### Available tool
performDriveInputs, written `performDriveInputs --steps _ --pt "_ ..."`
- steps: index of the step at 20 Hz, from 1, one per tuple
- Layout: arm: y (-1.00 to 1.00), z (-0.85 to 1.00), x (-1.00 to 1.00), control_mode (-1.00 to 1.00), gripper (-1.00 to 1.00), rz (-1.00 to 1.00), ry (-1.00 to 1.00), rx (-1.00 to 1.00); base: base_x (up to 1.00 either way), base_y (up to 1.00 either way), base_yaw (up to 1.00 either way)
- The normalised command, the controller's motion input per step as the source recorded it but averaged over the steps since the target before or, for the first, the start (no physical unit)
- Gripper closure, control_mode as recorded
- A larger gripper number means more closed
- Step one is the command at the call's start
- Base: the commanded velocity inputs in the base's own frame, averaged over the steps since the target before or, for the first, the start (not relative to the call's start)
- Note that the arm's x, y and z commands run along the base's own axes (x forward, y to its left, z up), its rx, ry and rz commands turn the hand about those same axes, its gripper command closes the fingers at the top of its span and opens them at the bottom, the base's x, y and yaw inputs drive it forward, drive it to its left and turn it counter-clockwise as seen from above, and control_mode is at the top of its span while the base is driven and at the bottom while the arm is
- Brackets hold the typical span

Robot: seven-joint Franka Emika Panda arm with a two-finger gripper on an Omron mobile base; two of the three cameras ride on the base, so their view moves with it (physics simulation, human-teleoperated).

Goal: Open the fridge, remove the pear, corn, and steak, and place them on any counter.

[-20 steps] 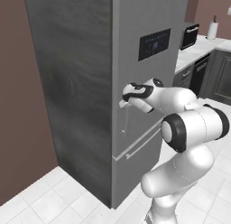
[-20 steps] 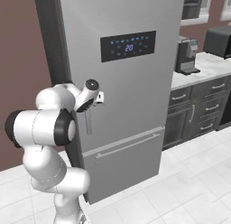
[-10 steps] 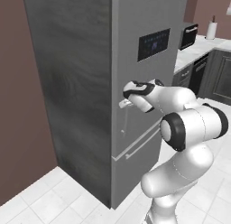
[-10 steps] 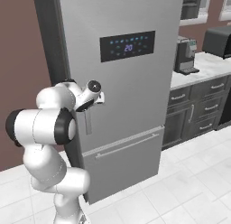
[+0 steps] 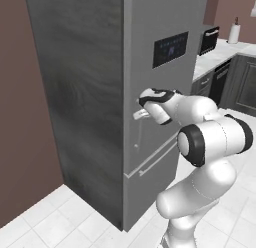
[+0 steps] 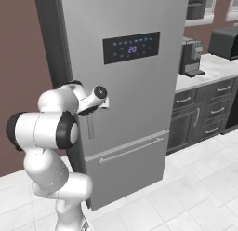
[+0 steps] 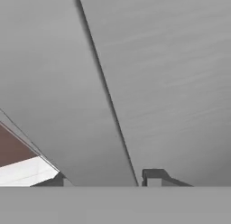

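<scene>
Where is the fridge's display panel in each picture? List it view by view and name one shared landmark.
Left base view: display panel sits upper right of centre, seen at a slant on the fridge front.
Right base view: display panel sits upper centre, facing the camera, blue "20" readable.
Hand view: not in it.
Shared landmark: the vertical door handle below the panel.

Fridge [image 6: 135, 109] door closed, contents hidden; top cut off; handle [image 6: 90, 126] upper end behind hand [image 6: 103, 100].
</scene>
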Motion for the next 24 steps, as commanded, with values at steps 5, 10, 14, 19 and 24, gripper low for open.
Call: performDriveInputs --steps 5,10,14,19,24 --pt "-0.84 0.00 -0.25 -1.00 1.00 0.00 -0.11 0.00 0.00 0.00 0.00" --pt "-1.00 0.09 -0.67 -1.00 1.00 0.00 -0.20 0.00 0.00 0.00 0.00" --pt "-1.00 0.27 -0.60 -1.00 1.00 0.00 -0.24 0.00 0.00 0.00 0.00" --pt "-1.00 0.36 -0.40 -1.00 1.00 -0.06 -0.18 0.00 0.00 0.00 0.00" --pt "-1.00 0.42 -0.25 -1.00 1.00 -0.10 -0.09 0.00 0.00 0.00 0.00"
